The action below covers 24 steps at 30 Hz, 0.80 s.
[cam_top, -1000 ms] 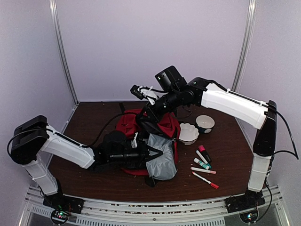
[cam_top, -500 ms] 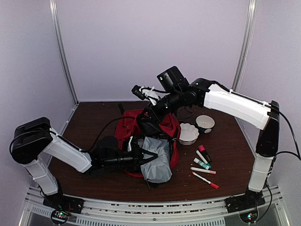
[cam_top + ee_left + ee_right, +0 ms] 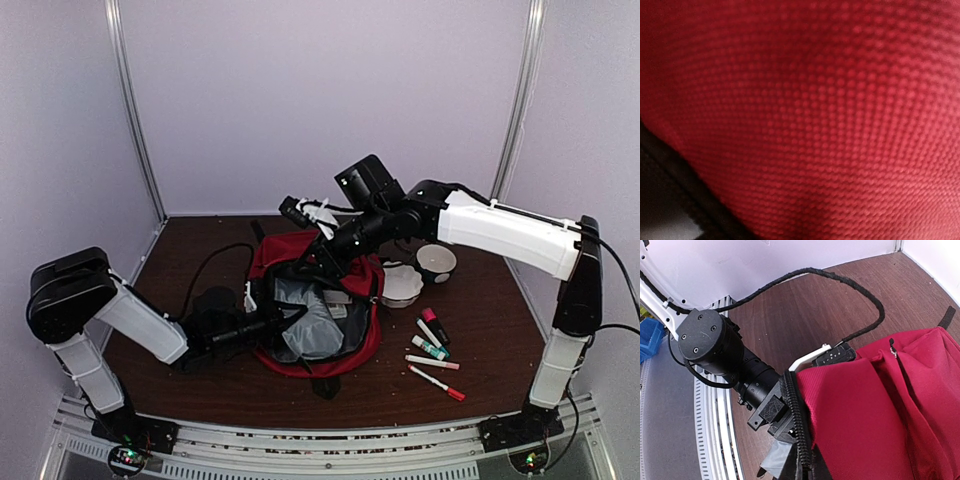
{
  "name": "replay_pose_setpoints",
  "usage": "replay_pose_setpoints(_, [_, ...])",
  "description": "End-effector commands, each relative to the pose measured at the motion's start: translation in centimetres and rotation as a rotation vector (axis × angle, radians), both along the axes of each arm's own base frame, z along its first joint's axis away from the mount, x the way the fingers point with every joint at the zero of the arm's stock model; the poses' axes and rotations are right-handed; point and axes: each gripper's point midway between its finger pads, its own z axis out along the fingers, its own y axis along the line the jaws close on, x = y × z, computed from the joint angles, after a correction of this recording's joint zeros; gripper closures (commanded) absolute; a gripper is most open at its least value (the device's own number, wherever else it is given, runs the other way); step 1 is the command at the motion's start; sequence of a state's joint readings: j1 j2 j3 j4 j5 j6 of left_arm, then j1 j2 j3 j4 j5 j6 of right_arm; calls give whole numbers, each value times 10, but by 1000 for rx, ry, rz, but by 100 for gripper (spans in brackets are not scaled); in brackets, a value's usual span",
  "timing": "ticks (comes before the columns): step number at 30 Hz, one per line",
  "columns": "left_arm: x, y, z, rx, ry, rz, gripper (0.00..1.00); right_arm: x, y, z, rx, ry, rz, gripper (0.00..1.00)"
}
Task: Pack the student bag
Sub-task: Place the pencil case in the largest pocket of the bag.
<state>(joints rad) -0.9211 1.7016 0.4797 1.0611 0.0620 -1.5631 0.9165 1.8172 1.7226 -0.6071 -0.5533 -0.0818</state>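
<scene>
Top external: student bag [image 3: 362,318] lies mid table [image 3: 490,330], mouth open, grey lining [image 3: 305,325] showing. Left end effector [image 3: 262,322] sits low at the bag's left rim. Right wrist view shows the right gripper grasping the black zipper edge [image 3: 796,420], red fabric draped over the left one's fingers. Left wrist view is only blurred red fabric [image 3: 830,120]. Right end effector [image 3: 325,262] is down at the bag's far rim, gripping the zipper edge. White bowl [image 3: 402,284], cup [image 3: 436,262] and markers [image 3: 432,350] lie right of the bag.
</scene>
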Motion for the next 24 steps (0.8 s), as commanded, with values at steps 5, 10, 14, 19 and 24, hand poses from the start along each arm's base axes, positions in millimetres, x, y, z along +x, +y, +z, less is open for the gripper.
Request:
replay_pose_setpoints(5, [23,5,110,-243,-297,151,100,-10,3,27,74,-28,32,100])
replay_pose_setpoints(10, [14,-4,120,-312,-312,175,100,-9,3,35,84,-43,27,100])
replay_pose_setpoints(14, [15,7,120,-281,-385,343,100,-5,1,38,87,-61,3,100])
replay_pose_setpoints(19, [22,-12,111,-285,-376,376,100,5,-5,31,50,-88,-35,100])
replay_pose_setpoints(24, [27,-16,109,-283,-376,404,100,12,-14,29,27,-97,-59,100])
